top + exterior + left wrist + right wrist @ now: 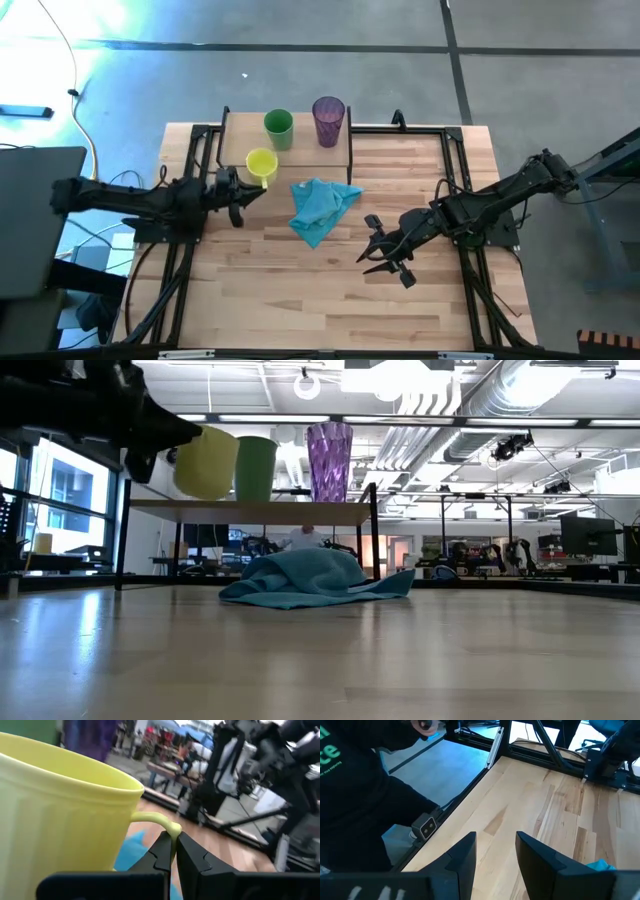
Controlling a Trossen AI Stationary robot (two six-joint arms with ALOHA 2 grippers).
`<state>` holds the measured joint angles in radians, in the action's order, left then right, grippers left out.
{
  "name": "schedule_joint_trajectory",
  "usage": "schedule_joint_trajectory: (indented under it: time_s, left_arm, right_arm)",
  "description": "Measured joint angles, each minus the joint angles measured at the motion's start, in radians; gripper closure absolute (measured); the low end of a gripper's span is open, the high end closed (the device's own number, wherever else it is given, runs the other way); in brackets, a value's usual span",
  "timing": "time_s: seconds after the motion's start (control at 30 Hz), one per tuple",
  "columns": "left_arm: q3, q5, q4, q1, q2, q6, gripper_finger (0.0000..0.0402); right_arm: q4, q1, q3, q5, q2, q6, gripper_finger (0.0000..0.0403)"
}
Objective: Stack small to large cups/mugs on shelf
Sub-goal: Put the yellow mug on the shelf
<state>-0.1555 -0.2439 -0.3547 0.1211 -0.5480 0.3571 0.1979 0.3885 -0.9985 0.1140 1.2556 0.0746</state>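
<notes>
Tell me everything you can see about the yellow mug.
The yellow mug is short, opaque, plastic-looking, faintly ribbed, with a thin loop handle. It is upright and looks empty. The left gripper is shut on its handle, holding it at the shelf front-left edge, beside the green cup; whether it rests there is unclear.

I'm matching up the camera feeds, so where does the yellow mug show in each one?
High: yellow mug at the shelf's front left corner.
Low: upper left, beside the green cup.
Left wrist: fills the left, left claw pinching its handle.
Right wrist: absent.
Shared landmark: blue cloth.
</notes>
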Motion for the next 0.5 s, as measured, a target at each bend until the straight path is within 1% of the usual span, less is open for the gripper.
schedule_joint_trajectory:
  time_s: [0.13, 0.27, 0.4, 0.5]
  left_arm:
    - [0.0, -0.133, 0.072, -0.167, 0.0, 0.031, 0.0401]
    - [0.0, -0.27, 0.098, -0.326, 0.0, 0.051, 0.0401]
    - [0.0, -0.376, 0.102, -0.457, -0.004, 0.079, 0.0401]
    - [0.0, -0.451, 0.106, -0.541, -0.032, 0.111, 0.0401]
  right_arm:
    - [-0.007, 0.0, 0.0, 0.0, 0.0, 0.0, 0.0275]
    - [-0.007, 0.0, 0.0, 0.0, 0.0, 0.001, 0.0275]
    - [-0.007, 0.0, 0.0, 0.0, 0.0, 0.003, 0.0275]
    - [-0.007, 0.0, 0.0, 0.0, 0.0, 0.003, 0.0275]
